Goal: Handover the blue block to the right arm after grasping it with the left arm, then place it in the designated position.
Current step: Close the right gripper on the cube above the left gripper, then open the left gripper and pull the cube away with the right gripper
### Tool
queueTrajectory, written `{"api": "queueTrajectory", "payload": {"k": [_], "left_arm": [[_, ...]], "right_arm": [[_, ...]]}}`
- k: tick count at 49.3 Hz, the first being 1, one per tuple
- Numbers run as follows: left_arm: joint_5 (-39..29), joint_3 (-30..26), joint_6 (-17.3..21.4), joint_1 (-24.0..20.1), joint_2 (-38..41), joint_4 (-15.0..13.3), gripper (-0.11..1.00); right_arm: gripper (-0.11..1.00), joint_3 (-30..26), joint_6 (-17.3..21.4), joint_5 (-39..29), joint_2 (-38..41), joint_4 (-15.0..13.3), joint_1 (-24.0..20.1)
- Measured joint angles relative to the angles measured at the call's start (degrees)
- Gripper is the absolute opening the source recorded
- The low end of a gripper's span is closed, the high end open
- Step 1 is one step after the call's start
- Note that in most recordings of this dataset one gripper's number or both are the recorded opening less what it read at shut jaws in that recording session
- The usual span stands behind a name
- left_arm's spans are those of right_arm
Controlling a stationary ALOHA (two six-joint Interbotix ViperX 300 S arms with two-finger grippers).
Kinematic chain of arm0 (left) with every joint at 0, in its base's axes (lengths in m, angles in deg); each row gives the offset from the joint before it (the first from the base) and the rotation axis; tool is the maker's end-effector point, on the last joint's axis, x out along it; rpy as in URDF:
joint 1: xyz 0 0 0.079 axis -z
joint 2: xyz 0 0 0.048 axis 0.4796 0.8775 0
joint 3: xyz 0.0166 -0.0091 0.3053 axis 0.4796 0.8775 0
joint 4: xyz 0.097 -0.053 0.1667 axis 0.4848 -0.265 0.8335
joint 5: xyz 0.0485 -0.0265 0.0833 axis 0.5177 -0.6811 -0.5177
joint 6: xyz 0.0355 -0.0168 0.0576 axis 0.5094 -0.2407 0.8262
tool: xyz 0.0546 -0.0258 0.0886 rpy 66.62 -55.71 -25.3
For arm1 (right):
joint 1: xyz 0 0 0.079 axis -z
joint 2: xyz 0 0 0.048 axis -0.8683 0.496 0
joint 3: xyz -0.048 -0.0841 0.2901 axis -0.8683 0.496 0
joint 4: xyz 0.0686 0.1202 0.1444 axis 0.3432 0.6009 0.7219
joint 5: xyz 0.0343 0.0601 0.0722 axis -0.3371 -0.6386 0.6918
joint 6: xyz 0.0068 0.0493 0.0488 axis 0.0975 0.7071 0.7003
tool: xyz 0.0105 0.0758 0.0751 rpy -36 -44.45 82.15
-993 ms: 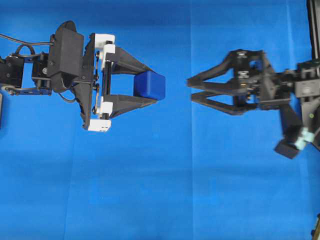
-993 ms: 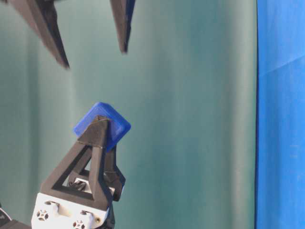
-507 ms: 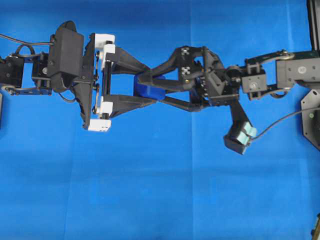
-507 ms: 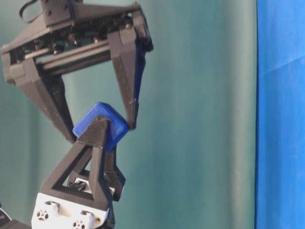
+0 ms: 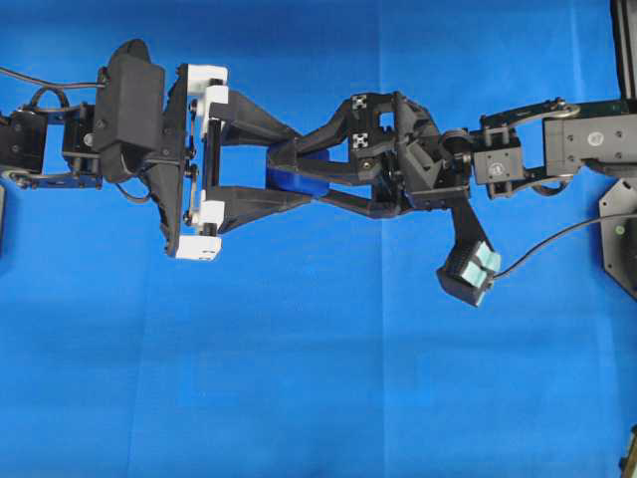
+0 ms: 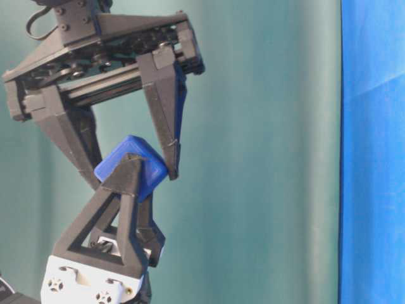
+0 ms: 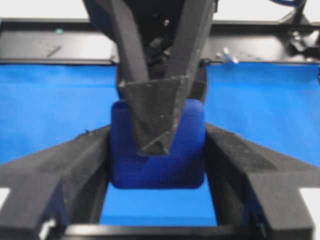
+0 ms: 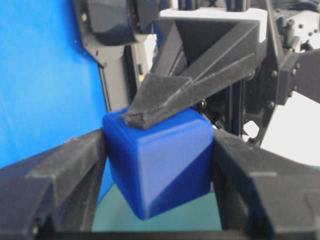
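The blue block [image 5: 292,180] is held in the air above the bright-blue cloth. My left gripper [image 5: 304,166], with white brackets, is shut on it from the left; its fingers press both side faces of the block [image 7: 165,167]. My right gripper [image 5: 294,171] reaches in from the right, rolled crosswise to the left one. Its fingers touch two other faces of the block [image 8: 165,160]. In the table-level view the right gripper [image 6: 133,180] comes down from above and pinches the block [image 6: 123,151]. A left fingertip [image 6: 131,166] covers the block's front.
Blue cloth [image 5: 318,378] covers the table under both arms. The right arm's camera box with teal patches [image 5: 468,271] hangs below its wrist. A black frame [image 5: 625,50] stands at the far right edge, and a teal backdrop [image 6: 253,158] fills the table-level view.
The right gripper came in from the right, straddled the block with open jaws, then closed them onto it. The left gripper and block stayed put.
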Motion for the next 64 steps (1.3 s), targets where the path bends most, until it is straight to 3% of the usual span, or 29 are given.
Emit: {"api": "queueTrajectory", "payload": {"k": [44, 50, 53, 64], "left_arm": [[0.0, 0.0, -0.1, -0.1, 0.0, 0.0, 0.5], [0.0, 0.0, -0.1, 0.0, 0.0, 0.1, 0.81], [0.1, 0.0, -0.1, 0.0, 0.0, 0.0, 0.9], [0.1, 0.0, -0.1, 0.0, 0.0, 0.0, 0.93]], "right_arm": [[0.52, -0.3, 0.8, -1.2, 0.0, 0.2, 0.0], [0.52, -0.4, 1.0, -1.5, 0.0, 0.3, 0.2], [0.52, -0.4, 1.0, -1.6, 0.0, 0.3, 0.3], [0.52, -0.4, 1.0, -1.6, 0.0, 0.3, 0.3]]}}
